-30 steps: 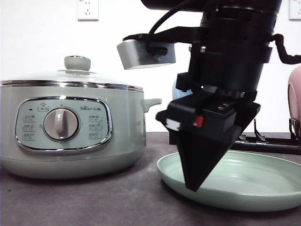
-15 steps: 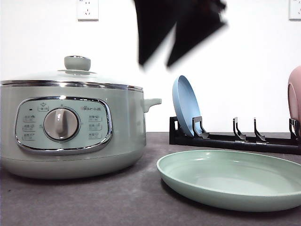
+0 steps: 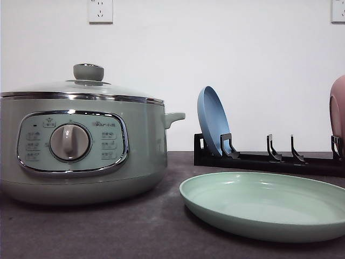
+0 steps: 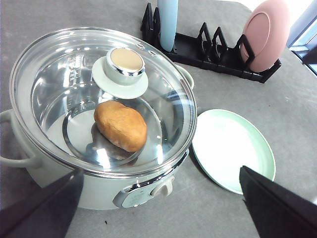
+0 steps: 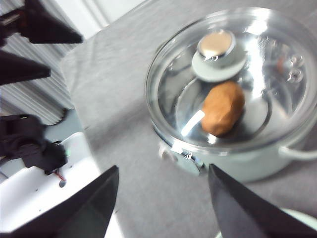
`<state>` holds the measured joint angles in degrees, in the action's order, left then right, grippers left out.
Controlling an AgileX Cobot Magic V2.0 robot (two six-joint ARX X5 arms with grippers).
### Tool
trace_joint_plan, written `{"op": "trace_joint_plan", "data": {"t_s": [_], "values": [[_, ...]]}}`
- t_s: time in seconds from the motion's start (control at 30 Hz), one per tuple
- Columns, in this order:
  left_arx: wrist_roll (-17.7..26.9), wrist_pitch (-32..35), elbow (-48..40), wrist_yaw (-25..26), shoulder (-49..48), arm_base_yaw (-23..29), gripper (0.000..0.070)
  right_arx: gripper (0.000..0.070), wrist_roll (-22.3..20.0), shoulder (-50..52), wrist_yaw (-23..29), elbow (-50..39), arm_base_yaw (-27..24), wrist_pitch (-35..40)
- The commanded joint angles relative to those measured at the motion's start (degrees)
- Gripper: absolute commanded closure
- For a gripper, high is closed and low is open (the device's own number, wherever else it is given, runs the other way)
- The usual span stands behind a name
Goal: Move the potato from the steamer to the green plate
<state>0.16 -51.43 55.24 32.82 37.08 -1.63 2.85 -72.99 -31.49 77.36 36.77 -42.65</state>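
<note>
A staged kitchen corner in a lab or test room. Kitchenware stands on a grey tabletop [image 3: 108,232]: an electric steamer [image 3: 81,151] at left, a green plate [image 3: 264,205] at lower right, and a black dish rack [image 3: 264,162] behind it holding a blue plate [image 3: 213,127] and a pink plate [image 4: 265,32]. The wall [image 3: 215,54] is bare white, with a socket [image 3: 101,11] at upper left.

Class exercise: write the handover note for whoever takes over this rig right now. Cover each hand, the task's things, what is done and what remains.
Left hand: open, empty, up in front of the steamer.
Right hand: open, empty, also high over the table.
Potato: inside the steamer, under the closed glass lid.
Green plate: empty on the table beside the steamer.
Done: nothing moved yet.
Left: lift the lid by its knob, take the potato, set it on the green plate.
</note>
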Motion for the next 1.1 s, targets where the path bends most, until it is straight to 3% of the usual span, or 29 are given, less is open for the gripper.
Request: {"op": "trace_joint_plan", "data": {"t_s": [0.0,0.5,0.77,1.07], "values": [[0.66,0.36,1.48,0.15,0.34,-0.07,0.0059,0.0343,-0.34,-0.59,-0.50,0.96,-0.12,-0.56],[-1.52,0.39,4.18,-0.18,4.12,-0.29,0.0065,0.0343,-2.43,-0.61,-0.21,0.96,-0.43,-2.77],[-1.18,-4.73,22.01,-5.96,19.59,-4.48,0.0065,0.0343,-3.73,-0.61,0.00,0.96,-0.43,-4.58],[0.72,-11.84,41.35,-16.04,40.10,-12.38,0.0066,0.0343,-4.84,-0.61,0.00,0.96,-0.43,-6.52]]}}
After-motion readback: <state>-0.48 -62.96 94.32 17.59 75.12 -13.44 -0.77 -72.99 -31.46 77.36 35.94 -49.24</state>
